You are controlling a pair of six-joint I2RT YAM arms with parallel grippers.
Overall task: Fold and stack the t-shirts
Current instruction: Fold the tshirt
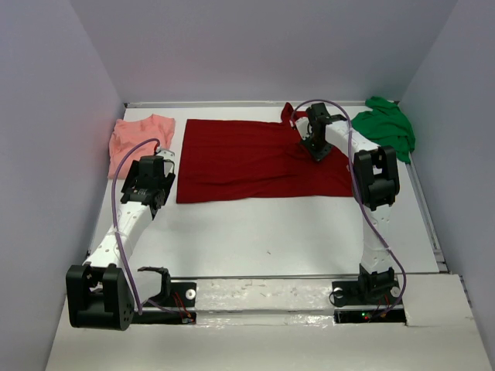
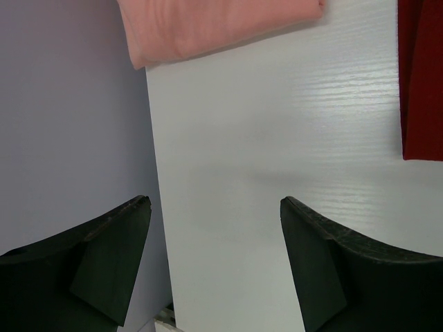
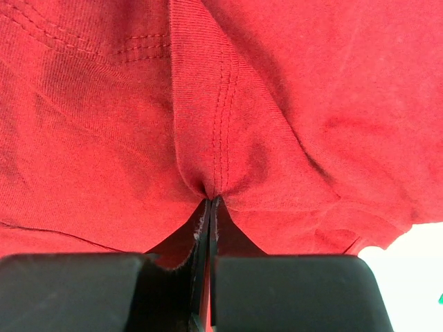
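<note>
2 grippers flank the dark red shirt (image 1: 255, 158), which is spread flat with its long axis left to right. Right gripper (image 3: 210, 207) is pinched closed on a seamed fold near this shirt's far right corner; left gripper (image 2: 214, 207) hangs wide and empty just off its left edge. Salmon-pink shirt (image 1: 139, 139) lies left of it, green shirt (image 1: 387, 127) right.

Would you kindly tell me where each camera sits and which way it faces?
Top external: above and behind the bases, looking down on the table, dark red shirt, salmon-pink shirt and green shirt; left arm and right arm show.
Left wrist: looks down past the open left claw at the table.
Right wrist: close on red cloth pinched in the shut right claw.
Shared: all three show the dark red shirt.
</note>
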